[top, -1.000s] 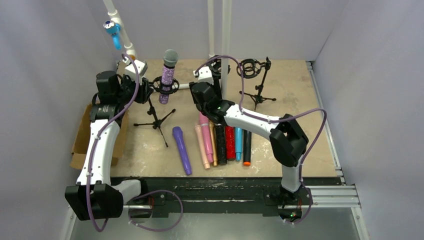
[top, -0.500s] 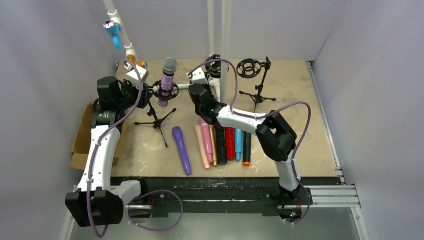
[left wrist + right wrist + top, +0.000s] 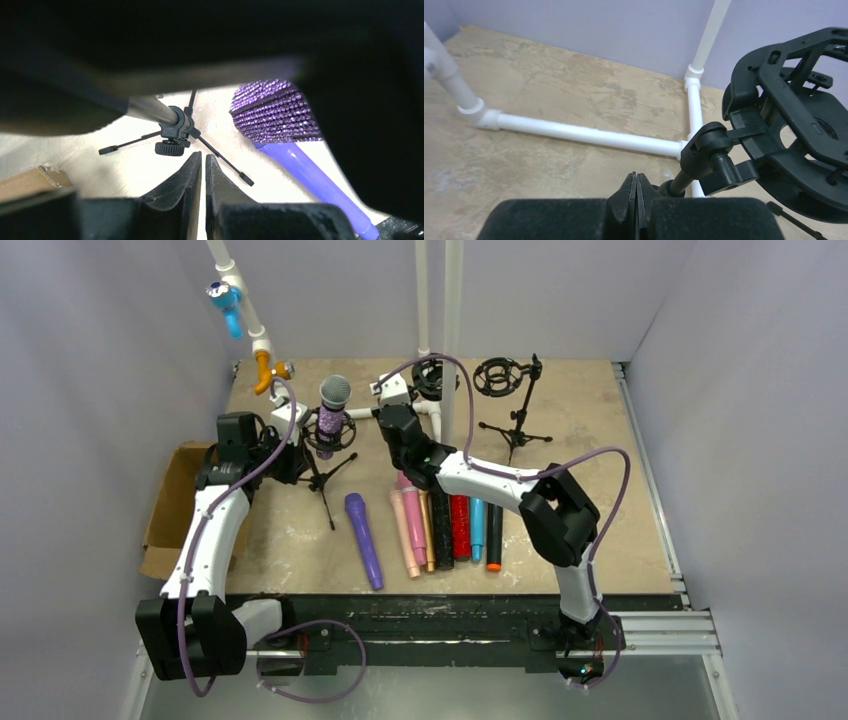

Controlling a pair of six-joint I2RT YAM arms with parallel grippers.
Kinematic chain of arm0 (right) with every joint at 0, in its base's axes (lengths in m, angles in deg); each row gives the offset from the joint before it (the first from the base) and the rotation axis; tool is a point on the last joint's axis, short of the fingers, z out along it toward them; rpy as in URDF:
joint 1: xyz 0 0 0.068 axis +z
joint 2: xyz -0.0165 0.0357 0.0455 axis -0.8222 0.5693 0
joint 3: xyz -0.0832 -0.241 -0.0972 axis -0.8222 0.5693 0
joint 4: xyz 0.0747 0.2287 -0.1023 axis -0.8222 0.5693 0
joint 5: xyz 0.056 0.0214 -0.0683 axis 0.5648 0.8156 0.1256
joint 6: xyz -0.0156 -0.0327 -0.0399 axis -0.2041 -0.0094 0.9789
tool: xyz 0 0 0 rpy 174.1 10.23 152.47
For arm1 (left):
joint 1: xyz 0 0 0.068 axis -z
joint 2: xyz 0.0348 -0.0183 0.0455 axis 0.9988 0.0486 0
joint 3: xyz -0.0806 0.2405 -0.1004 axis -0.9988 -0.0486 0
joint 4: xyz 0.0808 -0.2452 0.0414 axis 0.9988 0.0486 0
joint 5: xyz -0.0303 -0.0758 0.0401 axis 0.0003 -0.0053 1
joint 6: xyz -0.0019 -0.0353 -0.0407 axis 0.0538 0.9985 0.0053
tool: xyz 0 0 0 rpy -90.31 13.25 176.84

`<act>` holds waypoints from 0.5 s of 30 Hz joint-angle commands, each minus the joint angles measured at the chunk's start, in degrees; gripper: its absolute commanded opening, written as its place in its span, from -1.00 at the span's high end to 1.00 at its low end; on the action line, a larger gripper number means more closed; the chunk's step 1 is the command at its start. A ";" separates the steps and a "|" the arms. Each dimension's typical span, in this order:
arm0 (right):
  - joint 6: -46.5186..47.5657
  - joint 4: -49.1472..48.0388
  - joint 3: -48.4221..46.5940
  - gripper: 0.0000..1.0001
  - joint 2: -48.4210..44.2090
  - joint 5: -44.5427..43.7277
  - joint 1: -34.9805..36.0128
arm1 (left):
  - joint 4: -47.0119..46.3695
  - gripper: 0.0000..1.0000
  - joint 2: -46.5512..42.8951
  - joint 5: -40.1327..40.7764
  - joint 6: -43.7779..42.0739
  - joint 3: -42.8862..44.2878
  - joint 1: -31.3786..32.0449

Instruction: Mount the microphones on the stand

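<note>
A tan worktop (image 3: 600,490), seen from above, carried three tripod stands along its far edge. The glitter mic (image 3: 331,412) stood upright in the ring mount of the left stand (image 3: 322,468), grey mesh head on top, near the far left corner. The middle stand (image 3: 430,380) and the right stand (image 3: 512,390) had bare mounts.

The left hand (image 3: 204,158) hovered just beside the left stand, on the side toward the worktop's left edge. It was clenched to a thin slit and gripped nothing. The stand's pole crossed above its fingertips, outside them.

The right hand (image 3: 636,176) sat beside the middle stand's mount. It was clenched tight, its fingers pressed together and empty.

A purple mic (image 3: 363,540) lay alone toward the near edge. Just to its right lay a row of mics (image 3: 441,528), side by side and pointing at the far edge. A blue tap (image 3: 225,302) hung on a white pipe (image 3: 250,328) above the far left corner. A cardboard box (image 3: 165,515) sat at the left edge.
</note>
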 commanded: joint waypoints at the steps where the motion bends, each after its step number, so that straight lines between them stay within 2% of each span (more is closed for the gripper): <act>1: -2.39 -0.22 -1.19 1.00 -5.08 3.81 1.42 | 0.04 0.89 -0.49 -0.37 1.06 0.62 0.01; 6: -3.19 -0.30 0.57 1.00 -6.23 4.46 2.56 | 0.83 0.84 -0.96 -1.11 1.72 1.63 0.05; 12: -5.18 1.17 2.06 0.99 -6.82 2.42 2.87 | 2.10 0.23 -2.46 0.13 5.00 3.78 -0.27; 15: -5.36 1.87 2.23 0.81 -6.70 0.73 2.87 | 2.49 -0.01 -4.44 0.90 6.38 5.07 -0.66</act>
